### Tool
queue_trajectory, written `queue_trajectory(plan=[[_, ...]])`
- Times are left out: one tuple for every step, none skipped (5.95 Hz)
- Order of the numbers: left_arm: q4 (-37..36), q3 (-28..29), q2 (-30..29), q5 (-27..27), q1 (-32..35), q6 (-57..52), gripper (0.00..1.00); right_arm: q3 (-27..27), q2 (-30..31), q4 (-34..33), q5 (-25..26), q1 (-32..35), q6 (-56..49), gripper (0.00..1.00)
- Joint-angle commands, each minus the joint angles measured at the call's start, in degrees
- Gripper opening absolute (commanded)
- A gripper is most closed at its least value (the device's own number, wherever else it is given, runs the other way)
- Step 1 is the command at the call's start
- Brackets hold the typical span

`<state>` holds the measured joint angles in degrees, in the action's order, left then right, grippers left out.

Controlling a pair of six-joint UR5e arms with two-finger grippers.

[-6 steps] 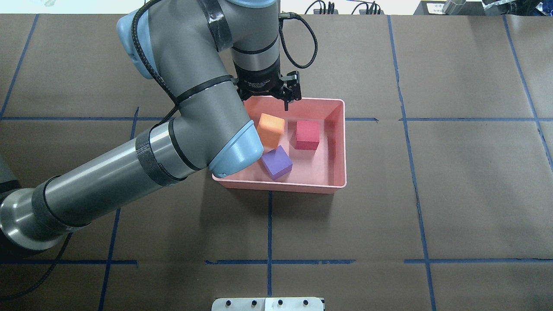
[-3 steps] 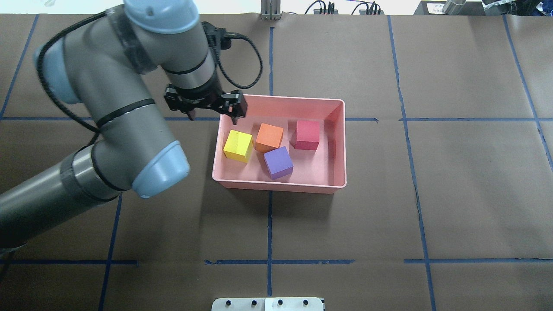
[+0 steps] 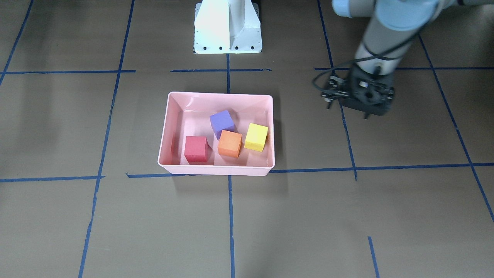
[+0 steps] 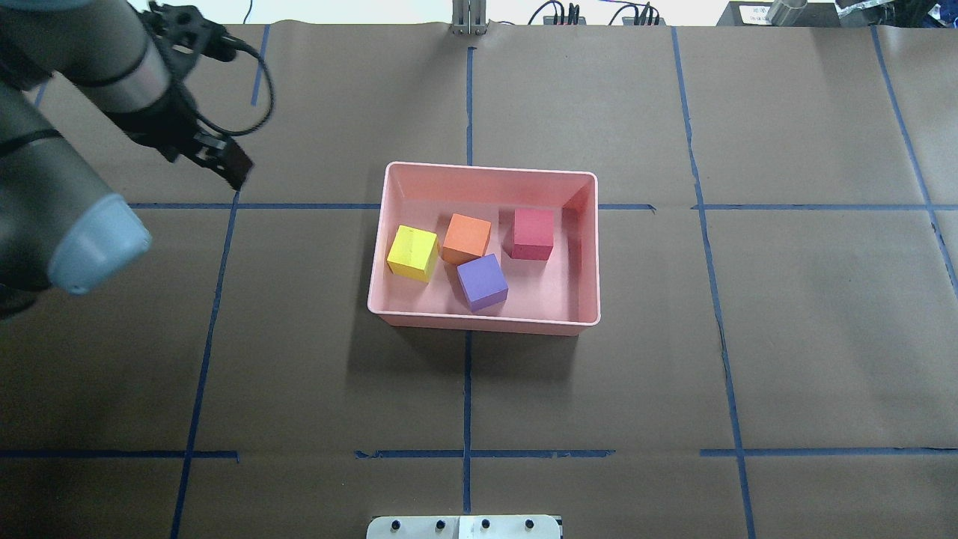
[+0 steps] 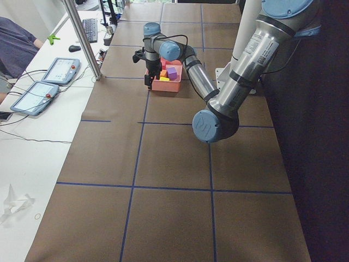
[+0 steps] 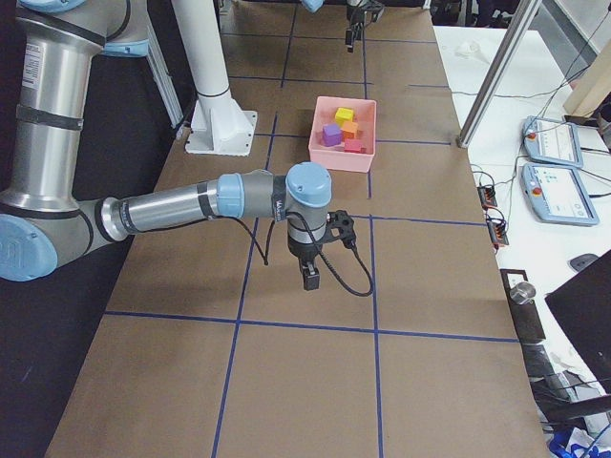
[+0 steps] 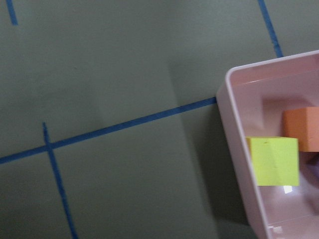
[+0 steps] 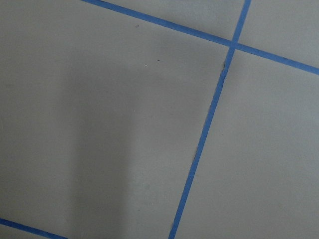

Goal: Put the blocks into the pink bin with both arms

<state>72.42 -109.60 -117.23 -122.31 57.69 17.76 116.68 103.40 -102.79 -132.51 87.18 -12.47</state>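
Pink bin (image 4: 485, 169): found at the table's middle with 4 blocks inside it; no block is seen outside it.
Blocks: the yellow block (image 4: 412, 252) lies at the bin's left end, with the orange block (image 4: 466, 238) just beside it. The purple block (image 4: 482, 281) lies nearer the robot, and the red block (image 4: 533, 233) toward the right end.
Change: 1 s ago the bin was overhung by the left arm and the yellow block was hidden. 0.5 s ago the left gripper (image 4: 224, 163) was at the bin's far left corner. It is now drawn well apart, on the robot's left. The blocks are unshifted over the last 0.5 s.
Left gripper state: blurred by motion, but wide open. No block is carried, since all 4 are accounted for.
Right gripper (image 6: 309, 275): seen only in the right side view, high over the brown paper (image 8: 99, 124) and well apart from the bin. It is wide open.
Meaning: placing is judged complete, and only withdrawal is left.
Views: the right arm is shown by the right side view alone. The bin's corner and the yellow block are shown close up by the left wrist view. Only paper and blue tape (image 8: 207, 119) are shown by the right wrist view.
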Motion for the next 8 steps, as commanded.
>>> queue_trajectory(plan=[[-0.08,2.62,10.74,-4.33,16.67,-22.49,1.0,0.13,0.23,0.31,0.06,0.18,6.38,0.98],[0.01,6.03,16.71,-7.39,24.32,-33.29,1.0,-0.13,-0.03,0.31,0.06,0.18,8.76,1.0],[0.35,8.15,21.56,-9.59,29.01,-37.84,1.0,-0.4,-0.21,0.31,-0.03,0.18,8.87,1.0],[0.71,8.43,26.05,-9.35,29.93,-37.36,1.0,-0.66,-0.3,0.4,-0.03,0.1,8.78,1.0],[0.8,8.87,29.14,-9.35,30.29,-37.44,1.0,-0.66,-0.3,0.4,-0.03,0.1,8.87,1.0],[0.97,10.01,29.78,-9.44,30.81,-37.36,1.0,-0.66,-0.3,0.4,-0.03,0.1,8.87,1.0],[0.71,9.84,29.7,-9.09,32.82,-36.49,1.0,-0.66,-0.3,1.18,-0.03,0.1,8.87,1.0],[0.71,10.71,29.61,-7.78,32.75,-36.65,1.0,-0.66,-0.3,1.28,-0.03,0.1,8.87,1.0]])
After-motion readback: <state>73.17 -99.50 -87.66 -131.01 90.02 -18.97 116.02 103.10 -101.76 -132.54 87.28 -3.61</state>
